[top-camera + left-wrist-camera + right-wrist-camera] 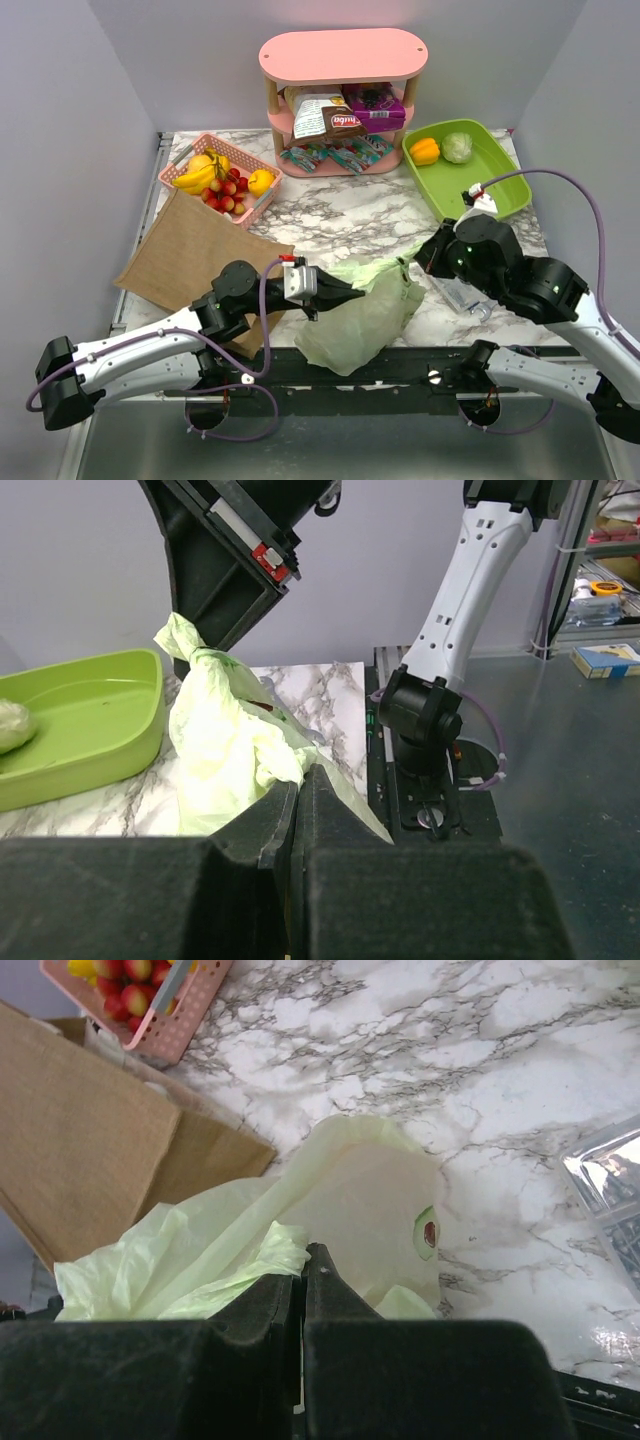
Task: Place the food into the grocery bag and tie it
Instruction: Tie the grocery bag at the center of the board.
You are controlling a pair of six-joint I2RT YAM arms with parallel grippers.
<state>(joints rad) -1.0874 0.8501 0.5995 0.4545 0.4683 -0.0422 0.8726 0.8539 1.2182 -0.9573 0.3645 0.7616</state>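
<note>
grocery bag [365,310]: front centre | paper bag [190,250]: left | basket [243,152]: behind paper bag | tray [490,170]: rear right

Surroundings as I see them. A white, grey-veined marble tabletop [340,215] lies before me, enclosed by plain pale-grey walls at the back [200,60], my left [60,150] and my right [590,120]. A pink three-tier shelf unit [343,52] with wooden posts stands against the back wall. Below the near edge is a grey metal surface [570,810], with a metal rack [560,560] beyond. The light is even and soft.

The grocery bag [360,310] is thin, crinkly, translucent plastic. The counter [340,215] is glossy, veined marble. The paper bag [190,248] is matt, ribbed brown.
</note>
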